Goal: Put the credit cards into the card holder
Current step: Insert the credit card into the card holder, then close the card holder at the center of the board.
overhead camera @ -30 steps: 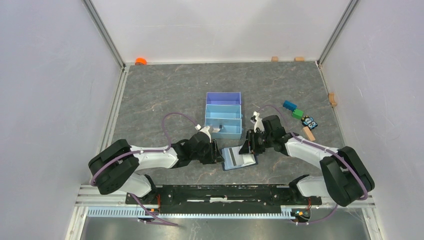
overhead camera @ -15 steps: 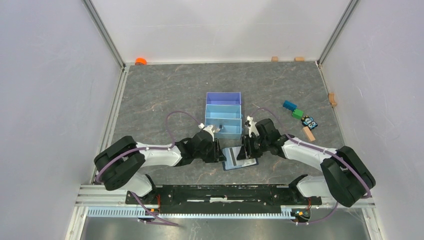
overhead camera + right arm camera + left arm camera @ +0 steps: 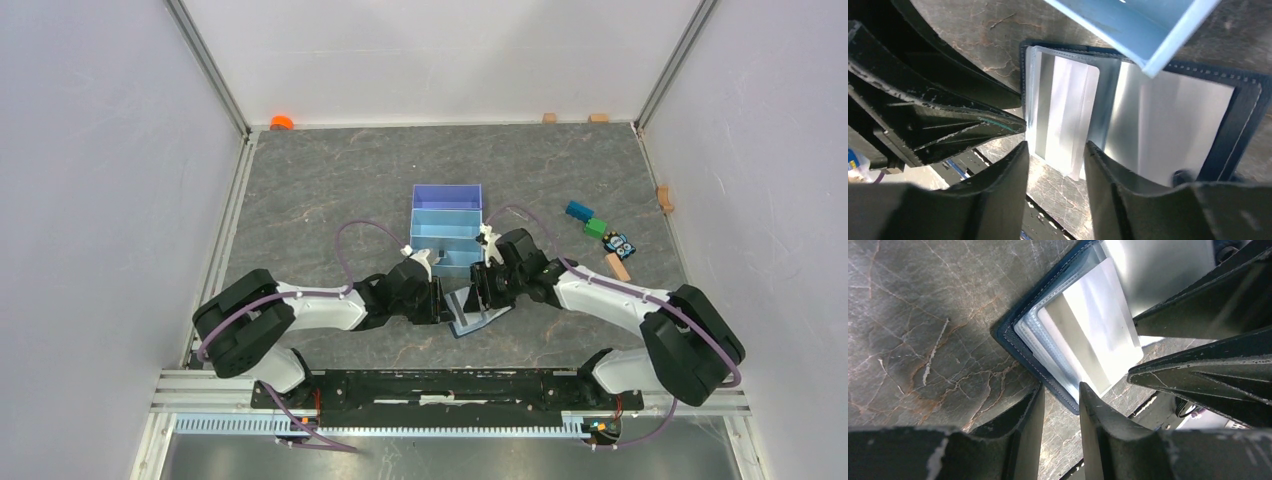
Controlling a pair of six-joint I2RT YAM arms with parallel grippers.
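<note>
The card holder (image 3: 472, 320), a navy wallet, lies open in front of the tray, its right side farther back. In the left wrist view its navy edge (image 3: 1013, 340) frames clear pockets holding a pale credit card (image 3: 1098, 335). My left gripper (image 3: 437, 300) is open with a narrow gap (image 3: 1061, 387), its tips at the wallet's corner. My right gripper (image 3: 478, 298) is open (image 3: 1055, 145), its tips either side of the protruding end of the card (image 3: 1068, 110). The wallet's navy border (image 3: 1243, 115) shows on the right. The two grippers almost touch.
The light-blue and purple tray (image 3: 447, 195) stands just behind the wallet, its corner (image 3: 1128, 20) overhanging the right wrist view. Toy blocks (image 3: 580, 210) (image 3: 618, 266) lie to the right. An orange object (image 3: 282, 122) sits at the far left corner.
My right gripper has moved left over the wallet toward my left gripper. The wallet has turned counterclockwise, its right side swinging back. The left gripper has edged slightly right.
</note>
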